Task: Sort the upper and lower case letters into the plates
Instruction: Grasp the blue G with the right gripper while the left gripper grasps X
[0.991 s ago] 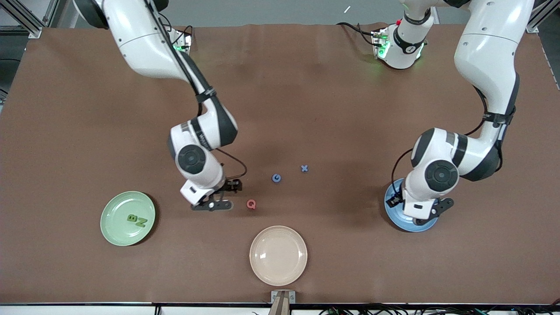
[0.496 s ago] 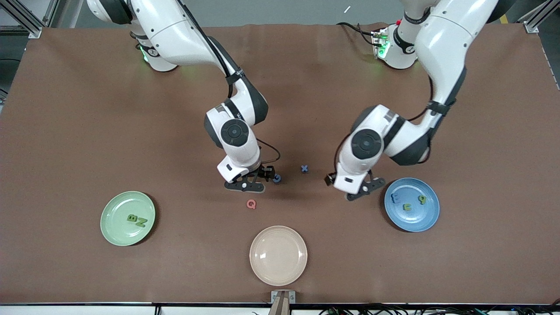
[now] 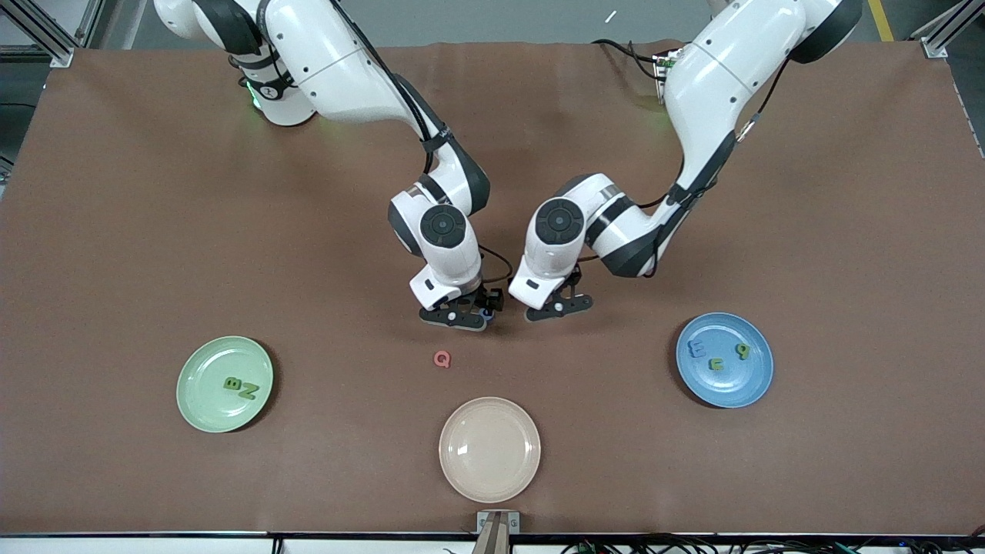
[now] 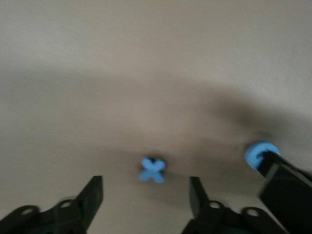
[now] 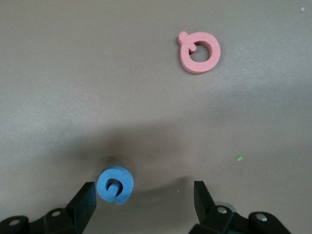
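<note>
A small blue x lies on the brown table. My left gripper hangs open just above it, the x slightly ahead of the gap between the fingers. Beside it lies a blue G. My right gripper is open low over the G, which sits close to one finger. A red Q lies nearer the front camera. In the front view the right gripper and the left gripper stand side by side mid-table. The green plate holds B and N. The blue plate holds three letters.
A cream-beige plate with nothing in it sits near the table's front edge, below the Q. The right arm's finger shows in the left wrist view next to the G. The two hands are close together.
Both arms swung in toward the table's middle. The left gripper came from over the blue plate to over the x. The right gripper moved from beside the Q to the G.
</note>
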`<action>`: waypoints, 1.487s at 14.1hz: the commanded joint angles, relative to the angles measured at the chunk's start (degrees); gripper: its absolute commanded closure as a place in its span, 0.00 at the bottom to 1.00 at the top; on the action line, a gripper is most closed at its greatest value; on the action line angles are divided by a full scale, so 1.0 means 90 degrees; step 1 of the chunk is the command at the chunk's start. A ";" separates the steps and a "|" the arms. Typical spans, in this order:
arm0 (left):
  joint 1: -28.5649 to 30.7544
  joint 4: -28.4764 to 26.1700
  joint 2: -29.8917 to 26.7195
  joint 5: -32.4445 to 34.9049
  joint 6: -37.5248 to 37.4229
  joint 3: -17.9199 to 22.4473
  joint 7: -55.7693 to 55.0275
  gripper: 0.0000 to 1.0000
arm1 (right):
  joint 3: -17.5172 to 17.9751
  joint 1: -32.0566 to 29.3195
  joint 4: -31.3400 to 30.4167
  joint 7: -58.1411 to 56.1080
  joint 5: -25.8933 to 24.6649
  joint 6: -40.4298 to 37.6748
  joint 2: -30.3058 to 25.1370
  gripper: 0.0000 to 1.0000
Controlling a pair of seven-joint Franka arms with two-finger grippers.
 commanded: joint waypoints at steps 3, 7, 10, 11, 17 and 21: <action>-0.0004 0.0254 0.0216 0.0163 -0.0017 0.0040 0.0042 0.41 | -0.0077 0.0141 -0.0007 0.0117 -0.0081 0.0149 0.0053 0.11; -0.0043 0.0244 0.0353 0.0163 -0.0017 0.0040 0.0013 0.46 | -0.0077 0.0141 -0.0007 0.0117 -0.0081 0.0149 0.0053 0.11; -0.0014 0.0156 0.0402 0.0163 -0.0027 0.0050 0.0013 0.55 | -0.0077 0.0141 -0.0007 0.0117 -0.0081 0.0149 0.0053 0.11; 0.0006 0.0146 0.0402 0.0163 -0.0037 0.0050 0.0013 0.57 | -0.0087 0.0132 -0.0007 0.0108 -0.0081 0.0149 0.0053 0.11; 0.0054 0.0156 0.0441 0.0144 -0.0086 0.0069 -0.0210 0.92 | -0.0087 0.0102 -0.0007 0.0117 -0.0071 0.0149 0.0053 0.11; 0.0143 0.0360 0.0217 0.0182 -0.0105 0.0410 -0.0153 0.99 | -0.0087 0.0102 -0.0007 0.0127 -0.0071 0.0159 0.0053 0.11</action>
